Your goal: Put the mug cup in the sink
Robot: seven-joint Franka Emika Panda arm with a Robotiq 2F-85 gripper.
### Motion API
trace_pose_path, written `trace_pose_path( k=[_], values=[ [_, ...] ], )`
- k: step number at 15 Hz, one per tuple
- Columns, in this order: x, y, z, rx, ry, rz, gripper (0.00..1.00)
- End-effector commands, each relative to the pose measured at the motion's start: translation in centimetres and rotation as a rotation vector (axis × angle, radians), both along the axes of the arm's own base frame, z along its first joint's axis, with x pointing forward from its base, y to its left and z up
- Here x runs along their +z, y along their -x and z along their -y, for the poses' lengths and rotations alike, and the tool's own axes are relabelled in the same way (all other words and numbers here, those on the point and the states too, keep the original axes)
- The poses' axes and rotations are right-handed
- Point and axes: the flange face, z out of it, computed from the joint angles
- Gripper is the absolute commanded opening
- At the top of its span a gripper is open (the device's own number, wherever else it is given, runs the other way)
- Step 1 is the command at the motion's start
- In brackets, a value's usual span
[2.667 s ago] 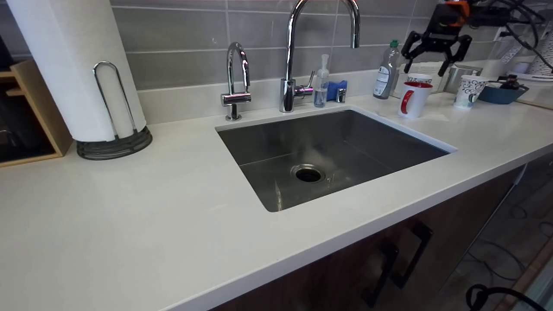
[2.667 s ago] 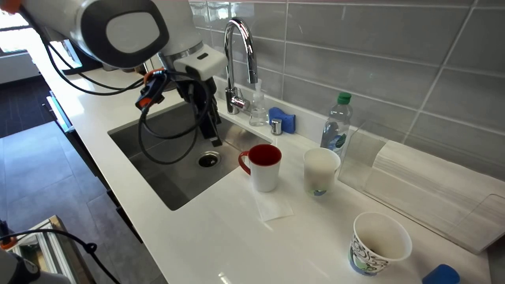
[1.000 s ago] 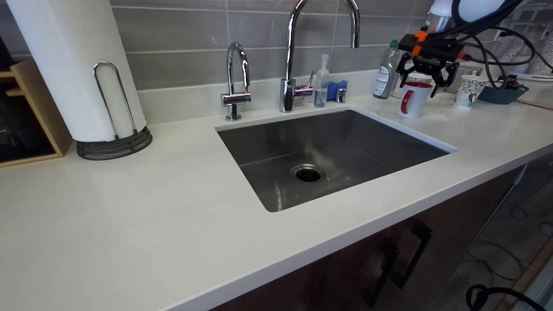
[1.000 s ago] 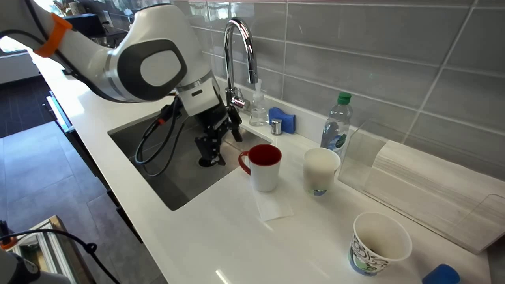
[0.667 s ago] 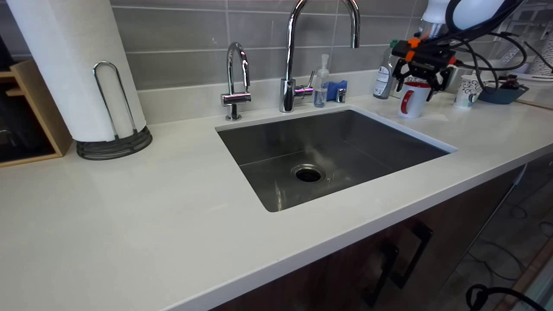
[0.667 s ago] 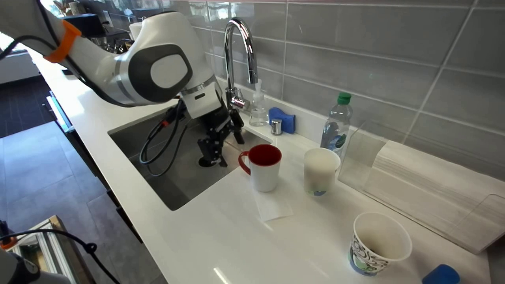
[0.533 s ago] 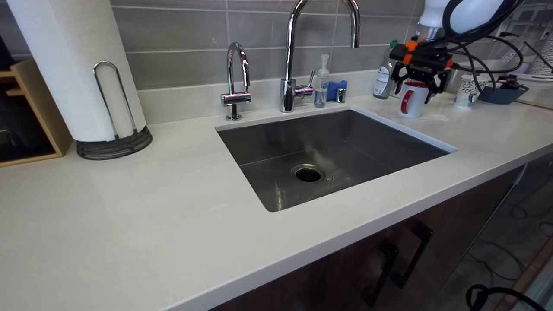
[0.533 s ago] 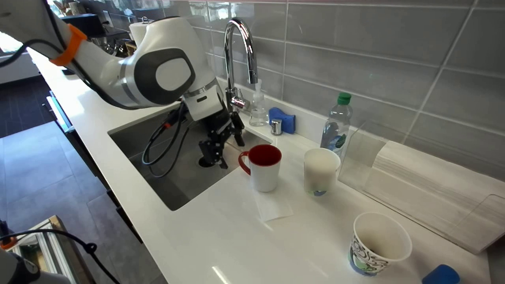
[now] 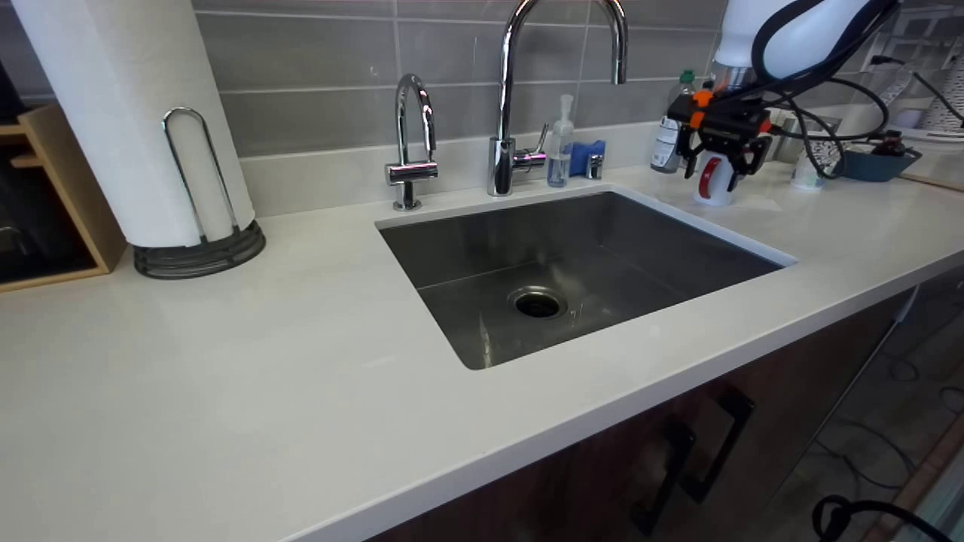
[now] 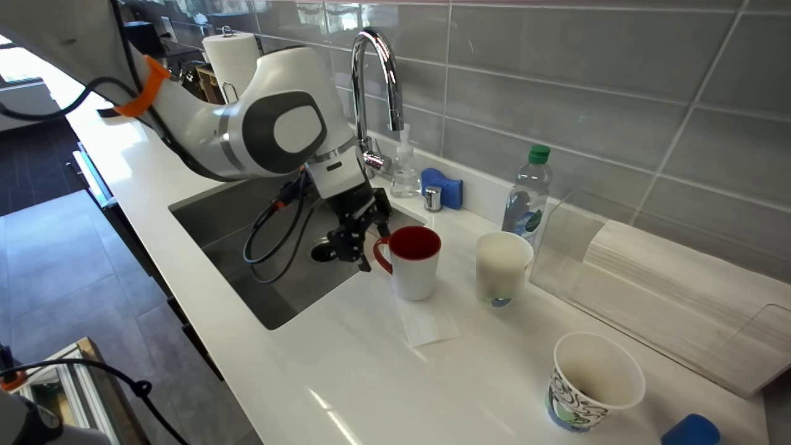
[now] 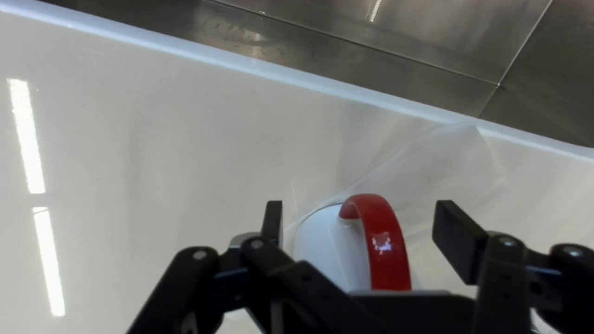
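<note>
mug cup [image 10: 415, 272] upright on the desk [image 10: 371, 364] beside the sink [image 9: 640, 263], long axis vertical; fingers [image 11: 457, 239] spread wide, empty, the mug cup ahead, roughly in line with their gap, red handle [image 11: 392, 257] nearest.

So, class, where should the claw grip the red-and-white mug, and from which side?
Probably the red handle of the mug, approached from the sink side, with one jaw on each side of the red handle. The mug stands upright, its handle faces the sink, and in the wrist view the open claw looks wider than the handle.
</note>
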Motion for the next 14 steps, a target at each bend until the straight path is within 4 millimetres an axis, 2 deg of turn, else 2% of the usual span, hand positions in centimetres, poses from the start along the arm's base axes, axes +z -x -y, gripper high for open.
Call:
trace_pose_path(
  k=[1,4,8,11,12,14],
  values=[
    [-0.9,-1.3,0.3,-0.03,0.017,-0.011,0.54],
    [-1.5,-1.7,0.4,-0.034,0.018,-0.034,0.43],
    [-2.0,-1.9,0.3,-0.035,0.019,-0.059,0.47],
    [-2.0,-2.0,0.3,-0.036,0.022,-0.07,0.36],
    [-2.0,-2.1,0.3,-0.036,0.021,-0.073,0.28],
    [-2.0,-2.2,0.3,-0.038,0.02,-0.075,0.26]
  ],
)
